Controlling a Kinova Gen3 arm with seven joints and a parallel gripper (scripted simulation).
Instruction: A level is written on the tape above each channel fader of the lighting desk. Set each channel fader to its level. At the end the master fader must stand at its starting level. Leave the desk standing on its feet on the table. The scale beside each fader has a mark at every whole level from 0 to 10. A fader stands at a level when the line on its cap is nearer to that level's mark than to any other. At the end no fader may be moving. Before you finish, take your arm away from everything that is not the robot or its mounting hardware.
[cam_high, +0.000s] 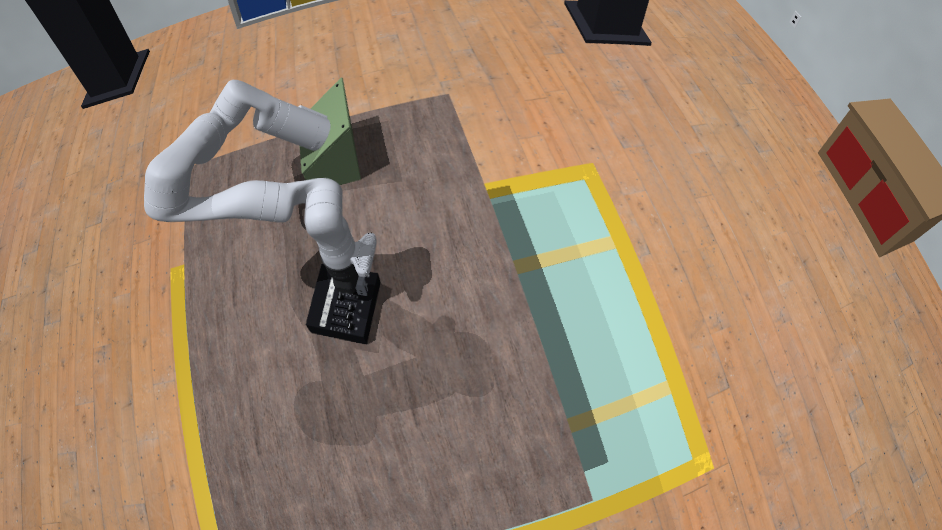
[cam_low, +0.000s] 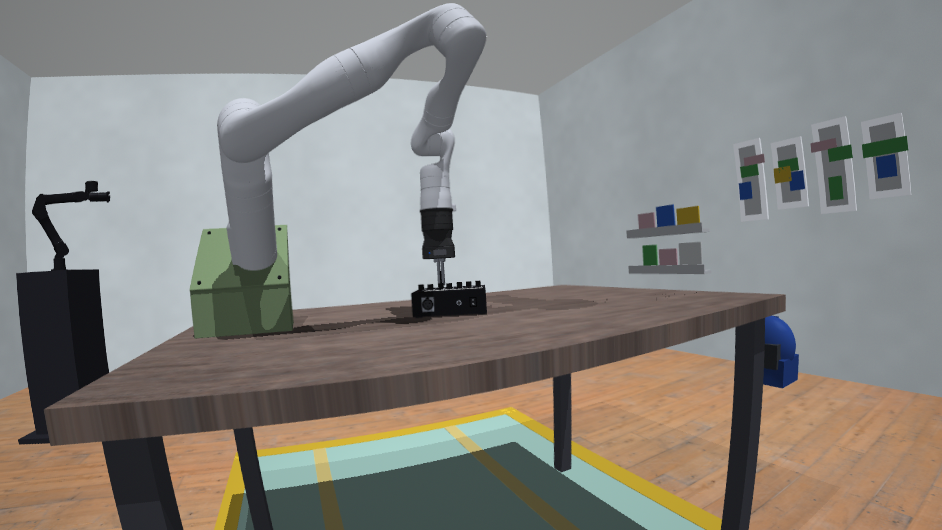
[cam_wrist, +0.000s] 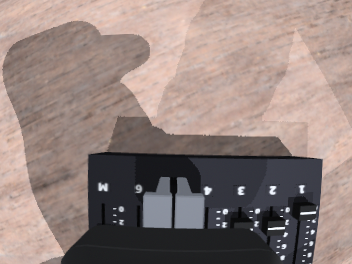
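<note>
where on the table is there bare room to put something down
Bare wood lies between the desk and the table's near end, and along the edge by the teal mat. It is crowded around the green base and shut fingers.

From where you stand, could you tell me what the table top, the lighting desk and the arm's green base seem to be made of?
Table top: wood, matte, by its grain.
Lighting desk: black casing, plastic or painted metal; unclear.
Green base: probably painted metal, flat panels with dark dots at the corners, perhaps bolts.

Black lighting desk (cam_high: 342, 309), flat on wooden table (cam_high: 421, 408), fader caps (cam_wrist: 303, 210) at differing levels
</note>
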